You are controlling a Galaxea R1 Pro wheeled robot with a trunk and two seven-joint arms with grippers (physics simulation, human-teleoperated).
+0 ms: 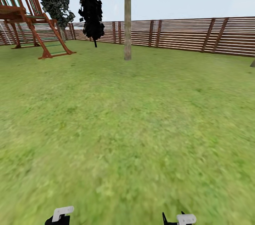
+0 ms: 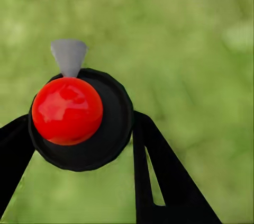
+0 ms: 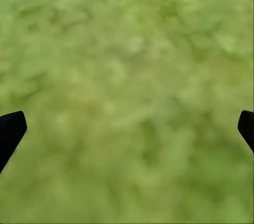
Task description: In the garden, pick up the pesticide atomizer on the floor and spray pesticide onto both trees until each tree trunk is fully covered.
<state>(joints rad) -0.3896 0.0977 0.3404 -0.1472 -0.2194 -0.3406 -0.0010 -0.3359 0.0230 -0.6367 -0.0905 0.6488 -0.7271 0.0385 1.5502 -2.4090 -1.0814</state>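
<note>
One tree trunk [image 1: 127,23], one atomizer [image 2: 79,118] in left end effector [image 2: 79,144], one fence [image 1: 184,35]

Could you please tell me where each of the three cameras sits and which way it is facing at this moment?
Head view: on the robot's head, looking forward and down over the lawn to a tree trunk, a fence and a wooden play frame; both arms' ends peek in below.
Left wrist view: by the left gripper, facing down at grass; black fingers hold a black sprayer with a red knob.
Right wrist view: by the right gripper, fingertips apart, facing grass.
Shared: all show grass.
</note>
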